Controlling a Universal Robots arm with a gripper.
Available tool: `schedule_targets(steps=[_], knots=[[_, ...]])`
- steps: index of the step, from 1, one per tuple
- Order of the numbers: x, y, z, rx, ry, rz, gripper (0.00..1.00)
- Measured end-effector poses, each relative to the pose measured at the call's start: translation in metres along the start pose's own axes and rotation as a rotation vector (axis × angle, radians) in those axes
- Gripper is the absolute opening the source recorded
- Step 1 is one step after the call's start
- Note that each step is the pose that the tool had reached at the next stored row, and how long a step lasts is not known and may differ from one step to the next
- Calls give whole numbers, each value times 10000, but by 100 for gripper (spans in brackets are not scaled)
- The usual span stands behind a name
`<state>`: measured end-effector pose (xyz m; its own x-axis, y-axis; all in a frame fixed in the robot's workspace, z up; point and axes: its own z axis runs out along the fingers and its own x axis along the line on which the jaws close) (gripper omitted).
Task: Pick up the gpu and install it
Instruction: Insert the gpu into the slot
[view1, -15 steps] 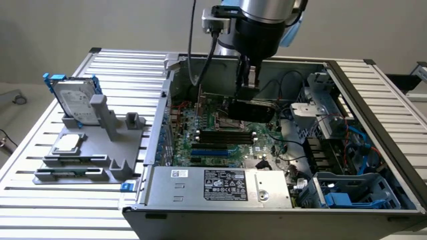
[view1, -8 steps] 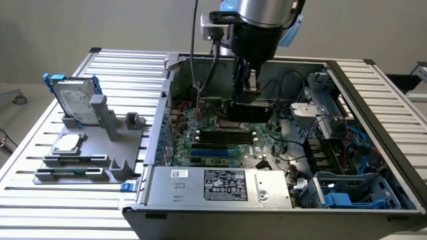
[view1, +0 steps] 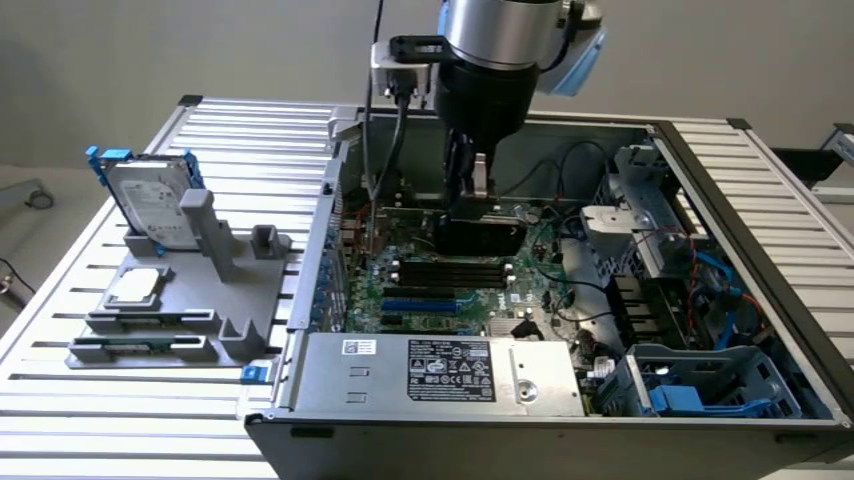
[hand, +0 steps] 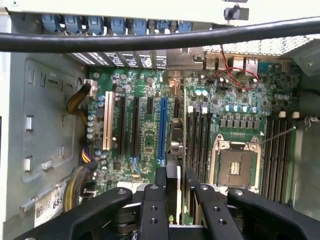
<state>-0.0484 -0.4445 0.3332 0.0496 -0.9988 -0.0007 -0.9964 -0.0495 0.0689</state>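
Fingers in the exterior view reach down into the open computer case, closed partway on the top edge of the gpu, which you see upright, low over the motherboard. From the wrist, you see the gpu edge-on between both fingers, blue slot one side, black memory slots the other
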Motion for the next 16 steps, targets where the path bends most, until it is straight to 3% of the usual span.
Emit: schedule_targets(steps=[6, 11, 16], knots=[[192, 127, 55, 2, -1, 0, 27], [199, 142, 72, 4, 0, -2, 27], [198, 152, 155, 10, 0, 0, 27]])
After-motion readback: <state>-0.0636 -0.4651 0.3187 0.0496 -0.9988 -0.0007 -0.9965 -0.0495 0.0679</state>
